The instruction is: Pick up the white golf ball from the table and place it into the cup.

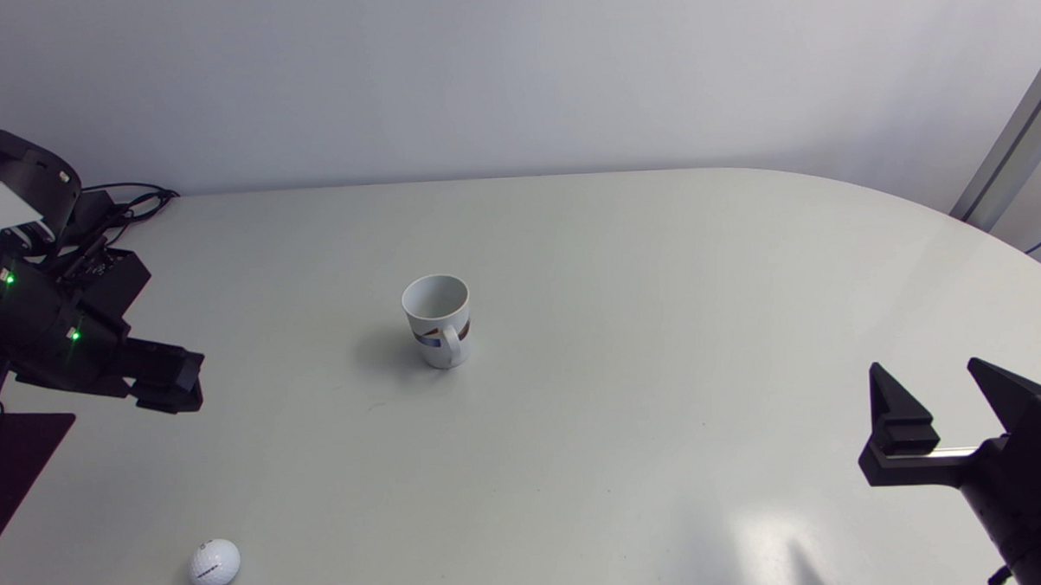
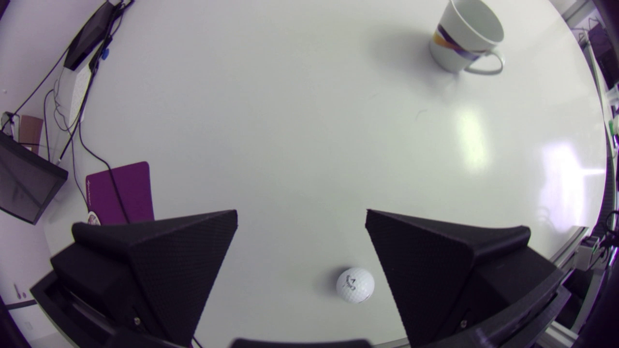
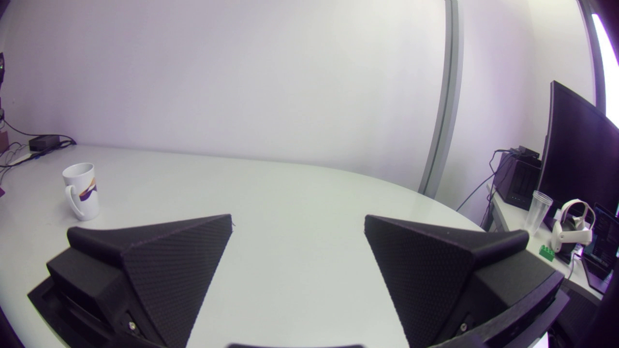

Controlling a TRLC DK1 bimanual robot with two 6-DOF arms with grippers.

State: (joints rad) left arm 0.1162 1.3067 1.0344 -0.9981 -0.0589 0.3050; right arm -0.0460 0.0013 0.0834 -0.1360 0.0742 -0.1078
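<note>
My left fingers (image 2: 301, 217), released, hang over the table's (image 1: 658, 262) 9 o'clock edge, spread to straddle the white golf ball (image 1: 215, 564), which lies untouched at 7 o'clock; cup (image 1: 437, 320) upright near centre, mouth up to receive it; my right fingers (image 1: 922, 378), released, idle at 4 o'clock.

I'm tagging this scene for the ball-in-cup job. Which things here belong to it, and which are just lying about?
For the job:
ball
cup
left hand, open, nearest the ball

Lying about:
cables at the far left corner
right hand, open, far from both
</note>
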